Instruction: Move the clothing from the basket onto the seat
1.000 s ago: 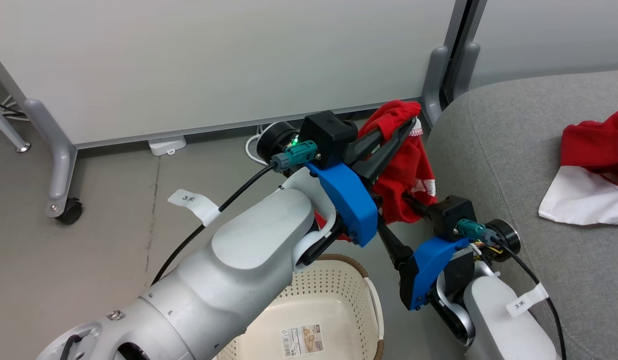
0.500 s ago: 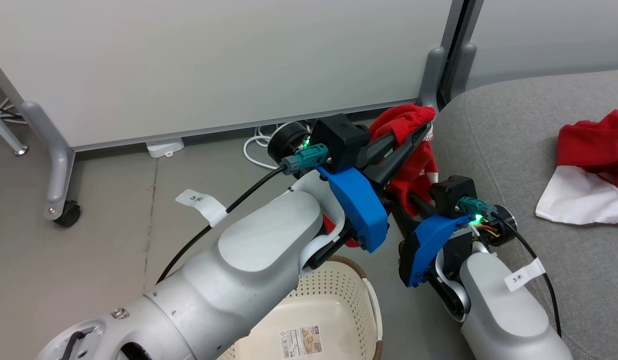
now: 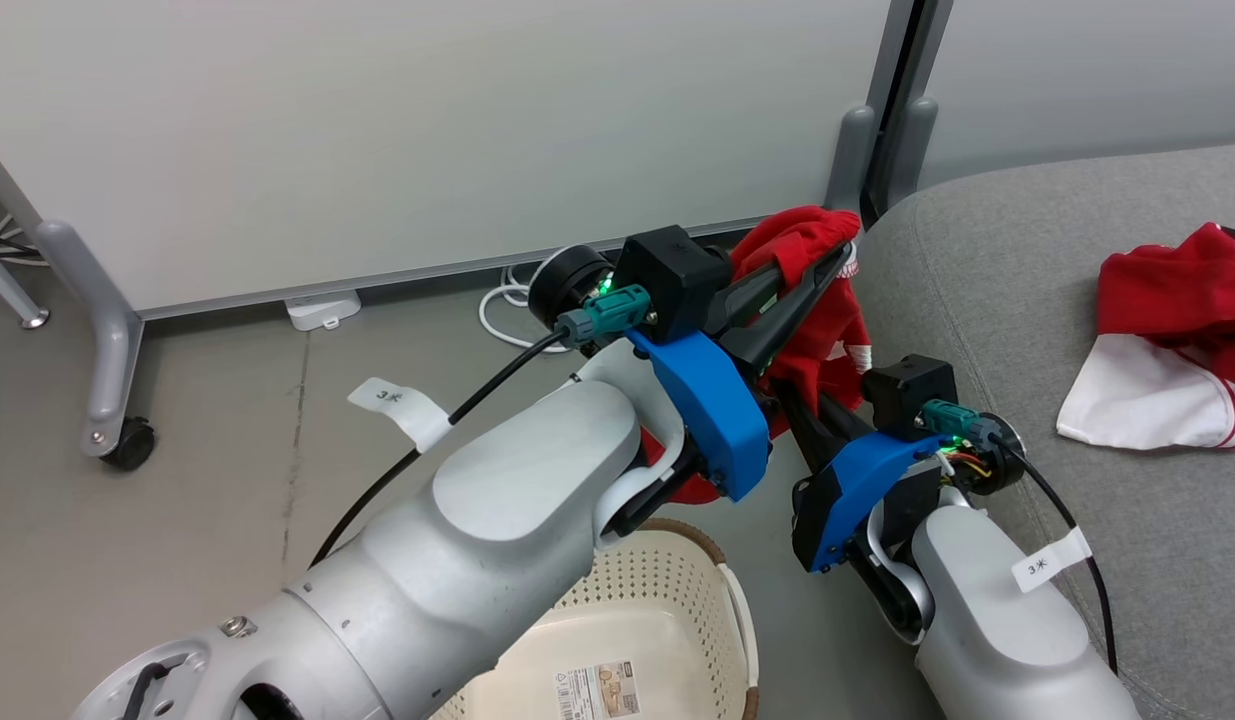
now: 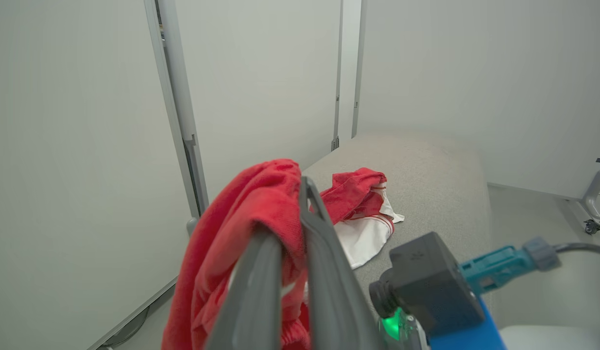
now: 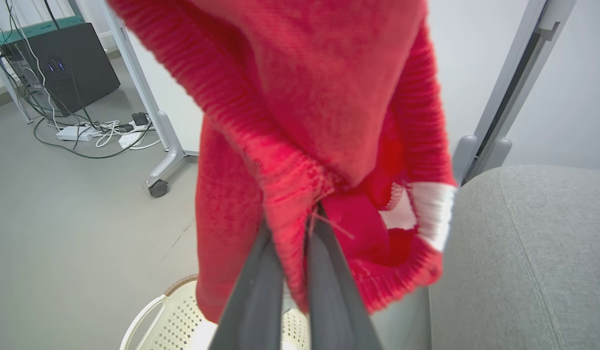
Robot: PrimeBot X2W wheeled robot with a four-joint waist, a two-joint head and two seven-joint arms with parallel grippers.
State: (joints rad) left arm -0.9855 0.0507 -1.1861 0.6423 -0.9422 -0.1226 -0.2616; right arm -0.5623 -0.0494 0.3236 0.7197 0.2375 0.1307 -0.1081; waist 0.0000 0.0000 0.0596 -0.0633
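Now | red garment (image 3: pixel 835 340) hangs, long axis vertical | beside seat (image 3: pixel 987 300)

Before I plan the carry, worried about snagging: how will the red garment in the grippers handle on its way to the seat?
Probably floppy: the red garment droops in folds from the left gripper. Likely light, since two thin pinches hold it. Its ribbed hem, pinched by the right gripper, may catch on the seat.

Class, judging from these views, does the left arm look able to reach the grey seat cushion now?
Probably yes: the left gripper, shut on the red garment, hangs beside the corner of the seat cushion, with nothing between. The right gripper pinches the same garment, so both should move together.
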